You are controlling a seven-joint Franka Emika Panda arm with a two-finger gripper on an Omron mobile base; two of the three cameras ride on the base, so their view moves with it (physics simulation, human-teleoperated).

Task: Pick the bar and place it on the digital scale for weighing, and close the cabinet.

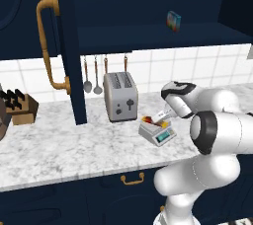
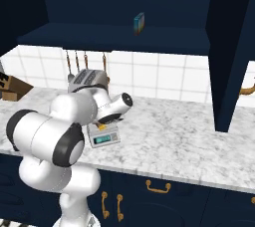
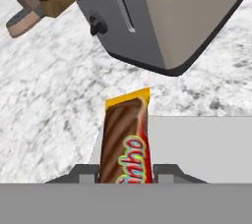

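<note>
Bar (image 3: 124, 139) between the gripper (image 3: 125, 174) fingertips, over the digital scale (image 1: 157, 132).

In the hand view the bar's near end is cut off by the bottom band; both fingertips touch its sides, clamped on it, above the scale's flat top, whose near part is hidden. The toaster (image 3: 162, 12) lies just beyond the gripper. The cabinet (image 1: 64, 46) door stands open, to the gripper's left.

Bar (image 3: 124, 139): lower end cut off by bottom of hand view, but pincer contact can be seen. Scale (image 2: 104, 137) partly hidden behind arm in right base view. Cabinet door (image 1: 34, 31) cropped at top/left edge.
</note>
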